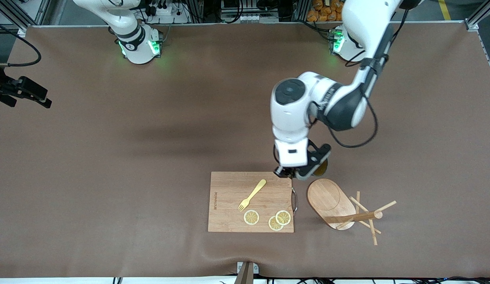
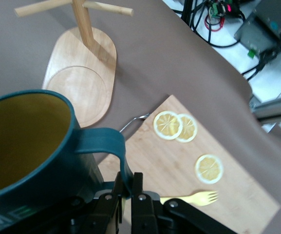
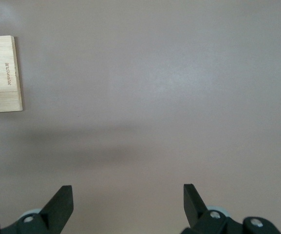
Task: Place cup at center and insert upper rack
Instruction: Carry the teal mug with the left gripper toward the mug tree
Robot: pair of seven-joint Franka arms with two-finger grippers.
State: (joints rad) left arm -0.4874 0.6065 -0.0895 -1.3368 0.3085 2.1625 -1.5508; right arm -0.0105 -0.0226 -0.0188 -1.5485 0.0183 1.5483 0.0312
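The dark teal cup, yellowish-brown inside, hangs upright in the air. My left gripper is shut on its handle. From the front, the left gripper is over the cutting board's corner, and only a bit of the cup shows under the wrist. The upper rack, a light wooden mug tree, stands upright on its oval base beside the board, just below the cup. My right gripper waits open and empty, high over the right arm's end of the table.
A wooden cutting board lies near the front edge with a yellow fork and three lemon slices on it. The board has a metal handle on the rack's side. Its corner shows in the right wrist view.
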